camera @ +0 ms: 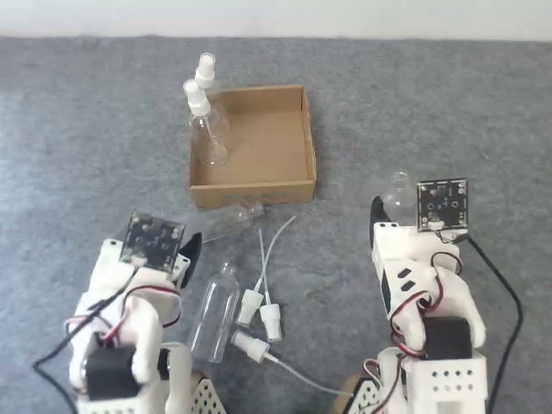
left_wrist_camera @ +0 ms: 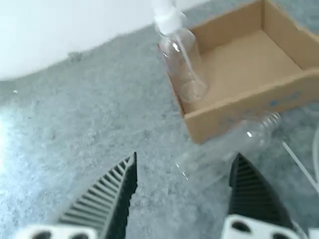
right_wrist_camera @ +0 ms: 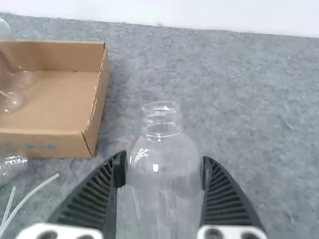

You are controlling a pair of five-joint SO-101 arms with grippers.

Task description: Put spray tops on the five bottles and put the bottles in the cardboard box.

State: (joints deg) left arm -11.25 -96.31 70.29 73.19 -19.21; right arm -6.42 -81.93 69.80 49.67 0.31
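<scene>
High view, looking down on grey carpet [camera: 448, 95]: cardboard box [camera: 254, 191] at 12 o'clock of centre, with two capped bottles [camera: 207, 129] leaning at its 9 o'clock wall, sprayers poking out past the 11 o'clock corner. Just at 6 o'clock of the box, close against its front wall, a bare bottle [camera: 233, 220] on its side. Farther toward 7 o'clock, a second bottle [camera: 216, 306] lying flat without a top. Beside that, at 3 o'clock, three loose spray tops [camera: 272, 321] with thin tubes trailing. Left gripper [left_wrist_camera: 184, 172] at 7 o'clock of the box, spread wide and grasping nothing, the bare bottle showing between its jaws. Right gripper [right_wrist_camera: 162, 167] at 4 o'clock of the box, clamped on an upright bottle [right_wrist_camera: 160, 149], neck open, one jaw against each side.
</scene>
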